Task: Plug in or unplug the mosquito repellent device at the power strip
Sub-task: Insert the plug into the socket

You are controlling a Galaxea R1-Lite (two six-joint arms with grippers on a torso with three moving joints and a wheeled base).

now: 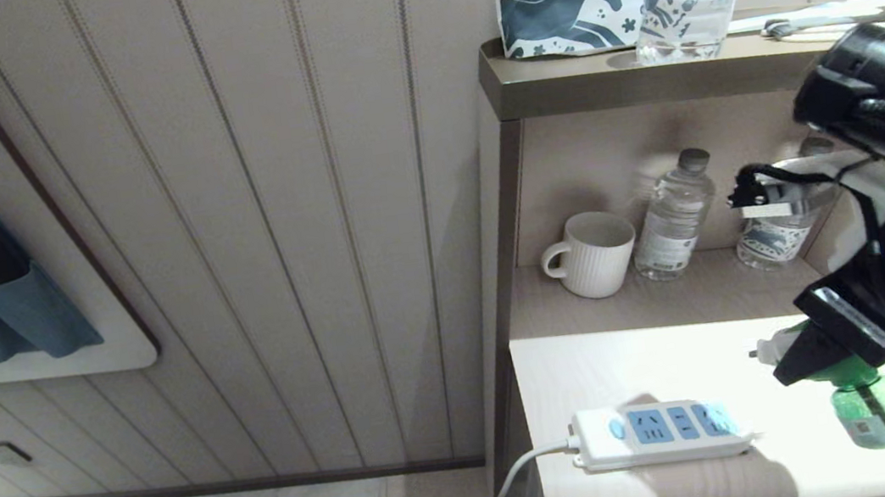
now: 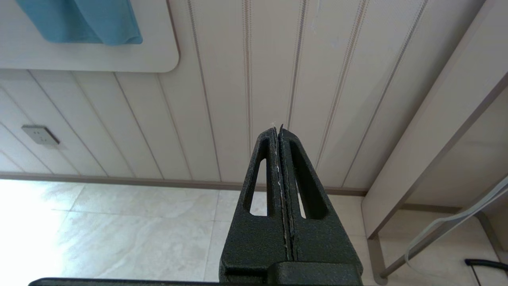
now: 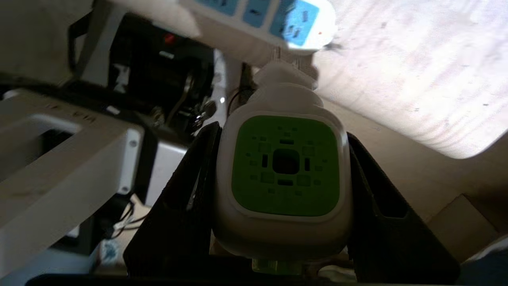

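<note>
Right end effector clamps the mosquito repellent device — align prongs squarely over the power strip socket before pressing.

No text, label or number is readable anywhere; the bottle labels are too small.

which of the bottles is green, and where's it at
The bottle on the mosquito repellent device, held by the right gripper above the table. The three water bottles are clear.
</note>
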